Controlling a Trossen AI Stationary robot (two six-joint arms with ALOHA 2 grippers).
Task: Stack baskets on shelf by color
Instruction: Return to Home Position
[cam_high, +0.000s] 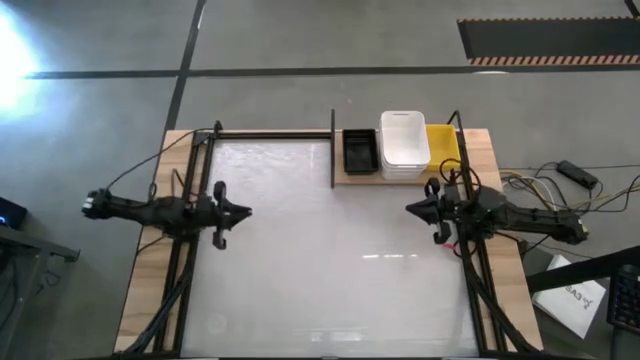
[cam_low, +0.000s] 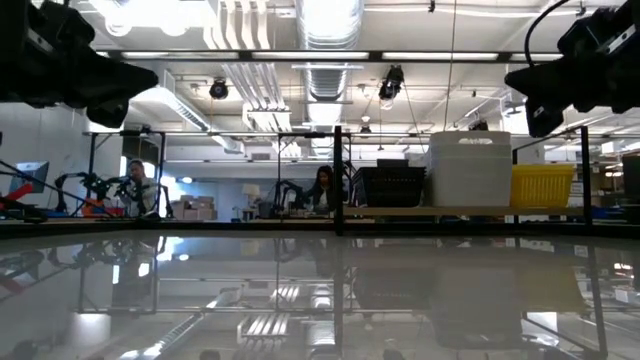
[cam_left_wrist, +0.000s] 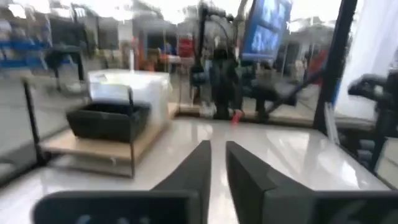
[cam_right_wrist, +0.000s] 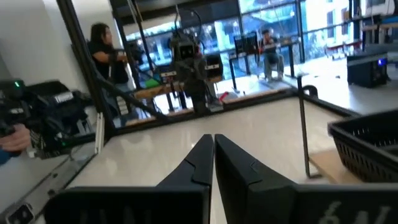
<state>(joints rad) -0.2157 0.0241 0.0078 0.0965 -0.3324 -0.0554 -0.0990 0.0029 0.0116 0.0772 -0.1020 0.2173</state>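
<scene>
From where I stand, all the baskets sit on the shelf (cam_high: 352, 179) at the far edge of the table (cam_high: 300, 260), sorted in a row: black baskets (cam_high: 360, 150), white baskets (cam_high: 404, 140), yellow baskets (cam_high: 446, 140). They look like thin moulded plastic with rounded corners, light and slightly springy. The black and yellow ones are slotted and the white ones smooth and probably slick, so I'd pinch a rim on a short wall. The shelf is pale wood with thin black rods (cam_low: 338, 180). The left gripper (cam_high: 243, 211) and right gripper (cam_high: 412, 208) hang over the table's sides, fingers drawn together, empty.
</scene>
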